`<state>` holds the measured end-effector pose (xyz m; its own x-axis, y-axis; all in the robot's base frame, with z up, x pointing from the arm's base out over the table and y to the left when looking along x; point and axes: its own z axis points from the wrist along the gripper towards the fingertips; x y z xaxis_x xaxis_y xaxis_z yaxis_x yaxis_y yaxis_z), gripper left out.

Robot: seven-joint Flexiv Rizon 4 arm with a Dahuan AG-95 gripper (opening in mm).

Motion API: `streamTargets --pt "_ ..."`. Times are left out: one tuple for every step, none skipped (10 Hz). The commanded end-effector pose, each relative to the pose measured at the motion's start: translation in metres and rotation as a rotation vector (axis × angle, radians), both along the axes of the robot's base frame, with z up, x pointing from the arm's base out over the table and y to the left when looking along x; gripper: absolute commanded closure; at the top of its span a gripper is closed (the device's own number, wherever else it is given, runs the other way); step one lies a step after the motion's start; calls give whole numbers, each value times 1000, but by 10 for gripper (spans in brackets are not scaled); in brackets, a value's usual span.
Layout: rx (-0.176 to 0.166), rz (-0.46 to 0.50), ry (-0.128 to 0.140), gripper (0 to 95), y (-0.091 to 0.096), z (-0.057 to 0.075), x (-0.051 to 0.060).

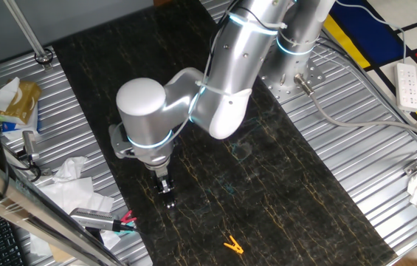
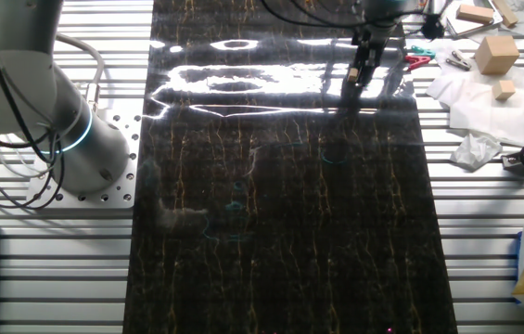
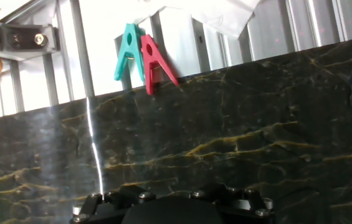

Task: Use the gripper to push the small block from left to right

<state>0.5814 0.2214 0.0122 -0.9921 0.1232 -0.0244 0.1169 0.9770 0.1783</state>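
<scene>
Dark marble-patterned mat [image 1: 282,177] on a ribbed metal table [image 1: 370,148]. Gripper [image 1: 166,188] low near the mat's left edge, openness impossible to tell. Small block visible on the mat. Pushing seemingly not yet begun. Yellow clip [image 1: 232,244] farther right.

Looks like a robotics lab bench: a silver arm [image 1: 223,81] bolted onto a ribbed aluminium table [image 1: 385,170] with a dark marbled mat [image 1: 267,185] on it. Clutter at 9 o'clock, crumpled tissues [image 1: 68,181], plus a power strip [image 1: 409,85] at 2 o'clock.
</scene>
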Motion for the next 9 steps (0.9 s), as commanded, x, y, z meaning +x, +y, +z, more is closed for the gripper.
streamTargets --pt "37 -35 6 190 3 -1 0" --pt "41 -44 7 190 5 -1 0" --pt "41 -46 7 190 6 -1 0" --pt "41 -51 7 190 9 -1 0" --pt "42 -52 7 190 11 0 0" --pt "41 -54 7 190 13 1 0" --pt "40 -57 8 190 15 2 0" --pt "40 -58 8 190 17 2 0" --pt "40 -67 8 190 22 2 0"
